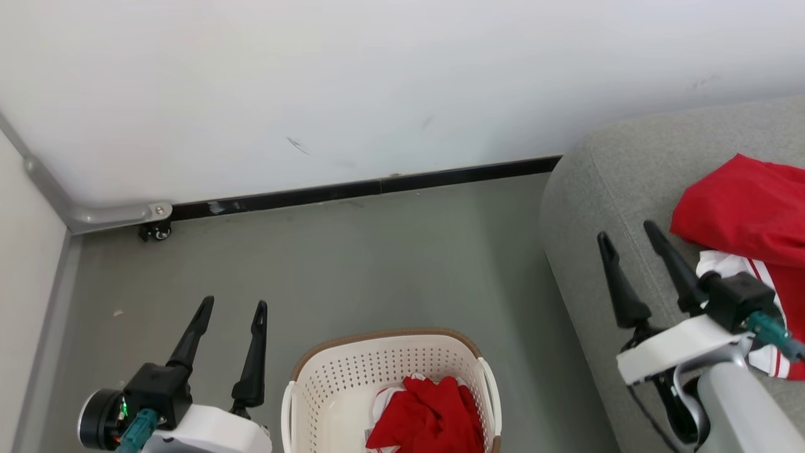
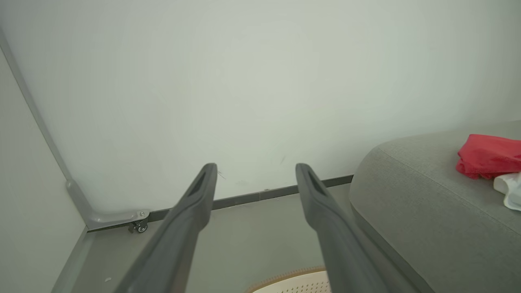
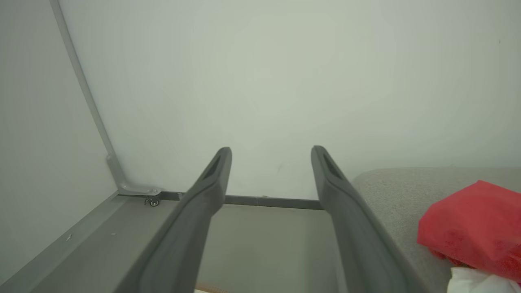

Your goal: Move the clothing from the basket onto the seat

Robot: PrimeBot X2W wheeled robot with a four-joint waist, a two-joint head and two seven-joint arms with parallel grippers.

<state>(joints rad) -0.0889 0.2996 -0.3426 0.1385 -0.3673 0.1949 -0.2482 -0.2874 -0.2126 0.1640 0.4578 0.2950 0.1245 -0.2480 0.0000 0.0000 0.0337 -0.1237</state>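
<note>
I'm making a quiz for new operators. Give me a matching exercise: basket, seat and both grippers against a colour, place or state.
1. basket
2. seat
3. left gripper
4. right gripper

a. grey, rounded
b. open, head view's lower right
c. cream, perforated
d. open, head view's lower left

Pairs: 1-c, 2-a, 3-d, 4-b.

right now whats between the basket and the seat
Just a bare strip of grey floor separates the basket from the seat; the head view shows it.
</note>
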